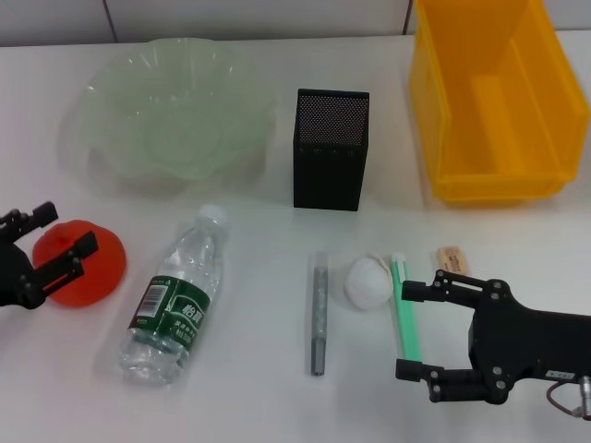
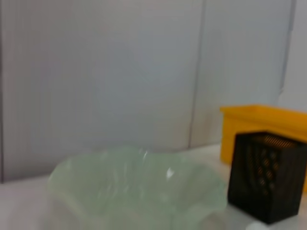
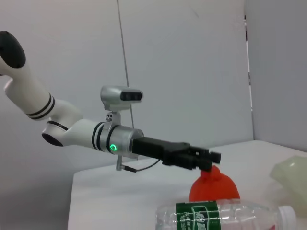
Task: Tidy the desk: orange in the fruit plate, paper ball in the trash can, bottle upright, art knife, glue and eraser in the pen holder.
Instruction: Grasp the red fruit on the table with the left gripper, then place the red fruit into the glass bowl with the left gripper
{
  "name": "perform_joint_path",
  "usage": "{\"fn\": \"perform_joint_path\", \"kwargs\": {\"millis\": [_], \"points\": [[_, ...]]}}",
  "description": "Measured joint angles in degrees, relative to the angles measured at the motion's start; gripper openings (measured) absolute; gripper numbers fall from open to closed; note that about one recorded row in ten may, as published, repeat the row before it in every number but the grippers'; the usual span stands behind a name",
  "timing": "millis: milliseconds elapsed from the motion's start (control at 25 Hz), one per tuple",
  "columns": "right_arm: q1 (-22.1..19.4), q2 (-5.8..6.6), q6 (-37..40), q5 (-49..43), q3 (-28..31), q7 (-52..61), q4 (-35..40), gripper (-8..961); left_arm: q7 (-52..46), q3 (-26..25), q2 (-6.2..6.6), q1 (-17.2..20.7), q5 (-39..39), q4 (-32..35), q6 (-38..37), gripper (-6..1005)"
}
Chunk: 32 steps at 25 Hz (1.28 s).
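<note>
The red-orange orange (image 1: 88, 272) sits at the table's left; it also shows in the right wrist view (image 3: 214, 188). My left gripper (image 1: 74, 228) is open, its fingers spread over the orange's top. The bottle (image 1: 175, 300) lies on its side, cap pointing away from me. The paper ball (image 1: 367, 281) lies between a grey art knife (image 1: 318, 314) and a green glue stick (image 1: 404, 309). My right gripper (image 1: 404, 330) is open, its fingers either side of the glue stick's near half. The tan eraser (image 1: 451, 260) lies just beyond it. The fruit plate (image 1: 111, 138), pen holder (image 1: 331, 175) and trash can (image 1: 443, 120) stand at the back.
The table's far edge meets a grey wall right behind the containers. The left wrist view shows the fruit plate (image 2: 134, 191), pen holder (image 2: 266, 177) and trash can (image 2: 264, 124) ahead. The bottle (image 3: 225, 215) lies close to the orange.
</note>
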State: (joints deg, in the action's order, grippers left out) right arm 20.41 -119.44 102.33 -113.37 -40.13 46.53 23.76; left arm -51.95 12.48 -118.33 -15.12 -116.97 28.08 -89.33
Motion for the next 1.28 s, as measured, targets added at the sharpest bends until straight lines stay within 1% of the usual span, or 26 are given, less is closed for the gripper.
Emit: {"fn": "perform_joint_path", "kwargs": {"millis": [40,200,360,480,520,560,600,640,720,760,800,840,880,920,960,1000,1040,1160,1200,1240,1280], "points": [[0.0,0.00,0.0,0.0,0.0,0.0,0.0,827,-0.5,0.3,0.00,-0.1,-0.4,-0.2,1.5,695],[0.0,0.00,-0.3,0.0,0.1,0.0,-0.1,827,-1.7,1.4,0.26,-0.3,-1.5,-0.7,3.5,613],[-0.2,0.00,-0.3,0.0,0.2,0.0,-0.1,826,-1.7,1.4,0.28,-0.4,-1.6,-0.4,3.5,530],[-0.3,0.00,-0.3,0.0,0.3,0.0,-0.1,826,-1.8,1.4,0.19,-0.6,-1.3,0.1,2.2,469],[-0.3,0.00,-0.3,0.0,0.3,0.2,-0.1,826,-1.9,1.0,0.15,-1.0,-0.6,0.7,-0.8,448],[-0.3,0.00,-0.3,0.0,0.3,0.2,-0.1,826,-1.9,1.0,0.15,-1.0,-0.6,0.7,-0.8,412],[-0.3,0.00,-0.3,0.0,0.3,0.2,-0.1,826,-2.4,0.7,0.15,-1.9,1.2,1.1,-3.7,377],[-0.4,0.00,-0.2,0.0,0.3,0.2,-0.1,826,-2.4,0.7,0.15,-1.9,1.2,1.1,-3.7,341],[-0.4,0.00,-0.1,0.1,0.4,0.2,-0.1,826,-3.6,0.8,0.16,-3.5,3.5,1.3,-5.3,270],[-0.3,0.00,0.0,0.1,0.5,0.1,-0.1,826,-4.6,0.9,0.10,-4.9,4.6,1.5,-5.6,260],[-0.3,0.00,0.1,0.2,0.8,0.2,-0.1,826,-6.1,0.7,-0.09,-7.8,5.6,1.8,-5.2,250],[-0.3,0.00,0.1,0.2,0.8,0.2,-0.1,826,-6.1,0.7,-0.09,-7.8,5.6,1.8,-5.2,239],[-0.2,0.00,0.1,0.2,0.9,0.3,-0.1,826,-6.4,0.6,-0.13,-9.5,6.2,1.7,-4.6,229],[-0.2,-0.03,0.1,0.6,1.3,0.2,-0.1,826,-6.6,0.4,-0.21,-13.3,7.6,0.3,-1.4,219],[-0.2,-0.03,0.1,0.6,1.3,0.2,-0.1,826,-6.6,0.4,-0.21,-13.3,7.6,0.3,-1.4,212],[-0.3,-0.06,0.1,2.1,1.4,0.7,-0.2,826,-6.6,0.5,-0.21,-16.9,8.7,-2.1,3.6,205],[-0.3,-0.06,0.1,2.1,1.4,0.7,-0.2,826,-6.6,0.5,-0.21,-16.9,8.7,-2.1,3.6,198],[-0.5,0.10,0.2,4.4,1.4,4.5,-0.1,826,-6.5,1.3,-0.23,-21.5,9.3,-5.5,11.9,177],[-0.5,0.16,0.3,4.7,1.4,5.9,0.1,825,-5.9,2.0,-0.42,-23.6,9.5,-7.4,16.6,191],[-0.5,0.18,0.4,4.8,1.4,8.5,1.0,825,-5.3,2.3,-0.53,-24.4,9.6,-8.2,18.5,206],[-0.5,0.19,0.4,4.8,1.4,10.0,1.6,825,-5.3,2.3,-0.53,-24.4,9.6,-8.2,18.5,221]]}}
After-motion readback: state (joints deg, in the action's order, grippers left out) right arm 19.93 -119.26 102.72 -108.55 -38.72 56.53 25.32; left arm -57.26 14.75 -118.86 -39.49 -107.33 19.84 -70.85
